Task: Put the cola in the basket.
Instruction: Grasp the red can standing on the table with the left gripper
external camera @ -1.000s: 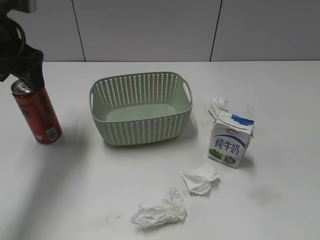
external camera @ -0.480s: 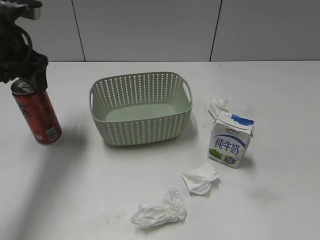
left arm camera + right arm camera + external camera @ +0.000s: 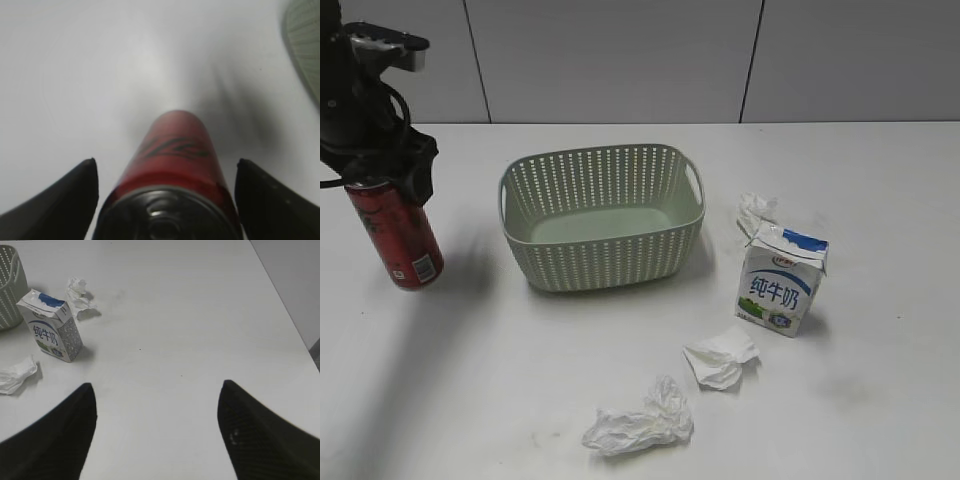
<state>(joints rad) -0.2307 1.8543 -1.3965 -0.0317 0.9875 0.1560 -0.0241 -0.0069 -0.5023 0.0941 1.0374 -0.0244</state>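
Note:
The cola [image 3: 400, 235], a tall red can, stands upright on the white table at the far left, to the left of the basket [image 3: 600, 265] and clear of it. My left gripper [image 3: 382, 178] is down over the can's top, which it hides in the exterior view. In the left wrist view the two fingers [image 3: 166, 161] are spread open on either side of the can [image 3: 172, 155], level with its silver top. A corner of the basket [image 3: 305, 40] shows at the upper right. My right gripper [image 3: 157, 385] is open and empty above bare table.
A white-and-blue milk carton [image 3: 780, 280] stands right of the basket, also in the right wrist view [image 3: 50, 330]. Crumpled tissues lie behind it [image 3: 755, 212], in front of it [image 3: 720, 358] and near the front edge [image 3: 640, 425]. The table's right edge [image 3: 295, 325] is near.
My left gripper has moved down and slightly right over the can, so the can's silver top is now covered in the exterior view. The can and the other objects have not moved.

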